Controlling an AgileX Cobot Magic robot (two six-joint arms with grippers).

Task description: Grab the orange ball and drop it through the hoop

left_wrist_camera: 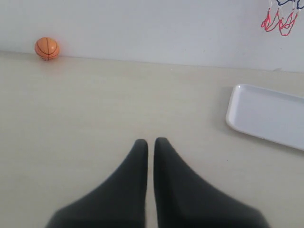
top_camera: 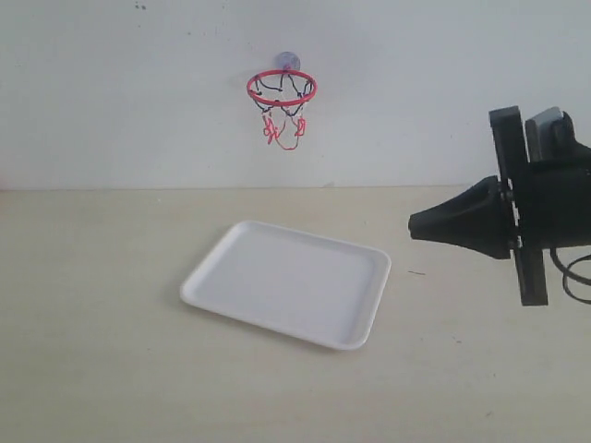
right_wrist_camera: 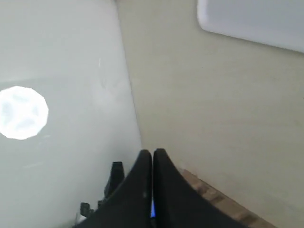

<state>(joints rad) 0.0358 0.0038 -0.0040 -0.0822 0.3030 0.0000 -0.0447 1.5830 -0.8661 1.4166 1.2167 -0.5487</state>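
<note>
Left hand (left_wrist_camera: 150, 142) closed, orange ball (left_wrist_camera: 47, 48) well apart

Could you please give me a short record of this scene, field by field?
orange ball: on table by the wall, free
hoop: on wall, up behind white tray
white tray: flat on table, nothing in it
left gripper: shut, empty, apart from ball
right gripper: shut, empty

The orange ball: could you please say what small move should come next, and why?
Probably reach the left gripper toward the orange ball: that gripper is shut and empty, and the ball lies untouched by the wall, ahead of it.
</note>
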